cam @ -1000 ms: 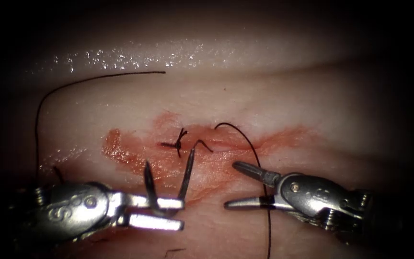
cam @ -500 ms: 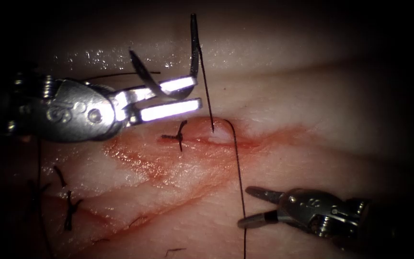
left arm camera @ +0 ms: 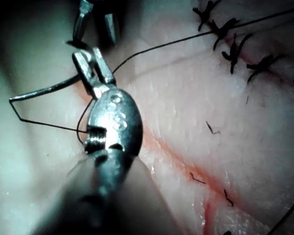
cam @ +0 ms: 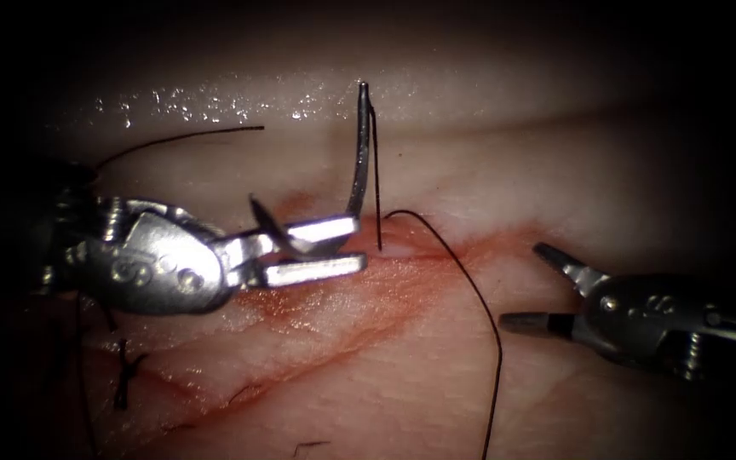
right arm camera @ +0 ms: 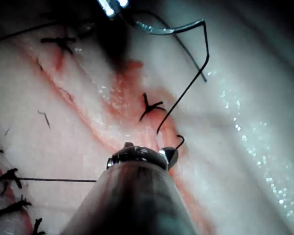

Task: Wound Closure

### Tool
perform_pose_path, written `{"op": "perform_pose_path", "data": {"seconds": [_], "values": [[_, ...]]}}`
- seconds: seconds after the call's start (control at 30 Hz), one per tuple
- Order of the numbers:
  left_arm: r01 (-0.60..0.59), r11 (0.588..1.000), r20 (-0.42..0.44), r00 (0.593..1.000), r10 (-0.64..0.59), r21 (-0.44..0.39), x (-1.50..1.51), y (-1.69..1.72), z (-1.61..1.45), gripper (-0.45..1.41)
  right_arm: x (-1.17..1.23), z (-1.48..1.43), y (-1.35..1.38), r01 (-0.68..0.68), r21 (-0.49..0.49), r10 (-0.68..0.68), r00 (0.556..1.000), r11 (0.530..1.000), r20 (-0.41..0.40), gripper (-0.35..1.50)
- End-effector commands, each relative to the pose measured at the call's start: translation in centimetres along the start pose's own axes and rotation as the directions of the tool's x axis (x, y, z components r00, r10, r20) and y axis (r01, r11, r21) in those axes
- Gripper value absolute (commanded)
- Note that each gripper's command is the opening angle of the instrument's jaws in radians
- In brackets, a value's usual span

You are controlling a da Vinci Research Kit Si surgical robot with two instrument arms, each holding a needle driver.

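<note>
The needle (cam: 356, 162) is clear of the tissue (cam: 555, 196), clamped in the left tool (cam: 321, 250) near the middle of its curve. One end stands up toward the upper middle of the frame; the other pokes out short to the left of the jaws. There is one needle. One long thread (cam: 470, 294) hangs from the needle's upper end, drops into the tissue at the cut (cam: 402, 249) just right of the left jaws, comes out again and loops away to the lower right edge of the frame. The right tool (cam: 538, 285), at the right of the frame and well apart from the needle, has its jaws spread wide and holds nothing. Red fluid (cam: 334, 311) stains the tissue below the left jaws. One finished knot (cam: 125, 370) sits at the lower left.
</note>
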Motion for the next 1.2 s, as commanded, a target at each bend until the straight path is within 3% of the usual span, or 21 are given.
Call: {"op": "perform_pose_path", "data": {"seconds": [0.03,0.1,0.13,0.23,0.3,0.33,0.37,0.43,0.47,0.53,0.57,0.6,0.63,0.73,0.8,0.83,0.97,1.2], "values": [[-0.006,1.0,0.001,1.0,0.006,0.004,-0.07,0.05,0.08,-0.45,0.11,0.08,-0.09,-0.02,0.034,0.022,0.998,0.999,-0.054,1.16],[-0.018,1.0,0.004,1.0,0.018,0.008,-0.15,0.14,0.11,-0.45,0.17,0.11,-0.15,-0.049,0.078,0.059,0.988,0.996,-0.141,1.06],[-0.029,1.0,0.006,1.0,0.028,0.012,-0.23,0.2,0.14,-0.45,0.18,0.14,-0.17,-0.1,0.135,0.126,0.97,0.986,-0.208,0.76],[-0.046,0.999,0.011,0.999,0.046,0.014,-0.39,0.28,0.2,-0.45,0.14,0.18,-0.13,-0.174,0.172,0.213,0.948,0.969,-0.238,0.71],[-0.087,0.996,0.021,0.996,0.086,0.024,-0.52,0.33,0.24,-0.45,0.07,0.19,-0.08,-0.231,0.19,0.272,0.934,0.954,-0.23,0.53],[-0.103,0.994,0.031,0.994,0.102,0.032,-0.63,0.36,0.27,-0.45,-0.05,0.21,-0.02,-0.32,0.224,0.367,0.905,0.921,-0.215,0.04],[-0.119,0.992,0.034,0.992,0.118,0.035,-0.68,0.38,0.29,-0.45,-0.1,0.23,0.01,-0.361,0.249,0.414,0.886,0.899,-0.208,-0.09],[-0.154,0.987,0.045,0.987,0.152,0.043,-0.8,0.42,0.34,-0.45,-0.21,0.3,0.09,-0.445,0.303,0.511,0.838,0.843,-0.191,-0.23],[-0.198,0.979,0.056,0.979,0.195,0.051,-0.88,0.47,0.38,-0.45,-0.3,0.37,0.15,-0.511,0.355,0.594,0.784,0.782,-0.18,-0.35],[-0.26,0.964,0.075,0.964,0.255,0.06,-0.97,0.52,0.42,-0.45,-0.39,0.46,0.18,-0.589,0.423,0.7,0.693,0.688,-0.172,-0.35],[-0.312,0.948,0.084,0.948,0.306,0.064,-1.02,0.56,0.44,-0.45,-0.43,0.56,0.21,-0.668,0.472,0.8,0.58,0.576,-0.155,-0.35],[-0.355,0.933,0.09,0.933,0.349,0.065,-1.05,0.59,0.45,-0.45,-0.44,0.61,0.22,-0.691,0.484,0.83,0.536,0.537,-0.155,-0.25],[-0.409,0.91,0.097,0.91,0.402,0.065,-1.09,0.62,0.46,-0.45,-0.45,0.7,0.24,-0.741,0.512,0.893,0.428,0.435,-0.14,0.12],[-0.515,0.855,0.123,0.854,0.505,0.065,-1.11,0.68,0.46,-0.45,-0.4,0.86,0.26,-0.78,0.526,0.936,0.337,0.338,-0.101,0.74],[-0.56,0.826,0.14,0.825,0.548,0.064,-1.09,0.7,0.46,-0.45,-0.32,0.98,0.28,-0.781,0.556,0.951,0.304,0.285,-0.061,0.67],[-0.589,0.806,0.151,0.803,0.576,0.059,-1.08,0.71,0.46,-0.45,-0.27,1.07,0.3,-0.783,0.568,0.959,0.282,0.252,-0.036,1.03],[-0.613,0.789,0.167,0.784,0.598,0.051,-1.07,0.73,0.46,-0.45,-0.2,1.21,0.3,-0.773,0.592,0.961,0.277,0.228,-0.008,1.16],[-0.622,0.782,0.178,0.774,0.607,0.042,-1.05,0.74,0.47,-0.45,-0.08,1.49,0.11,-0.769,0.596,0.941,0.332,0.232,0.062,1.21]]}}
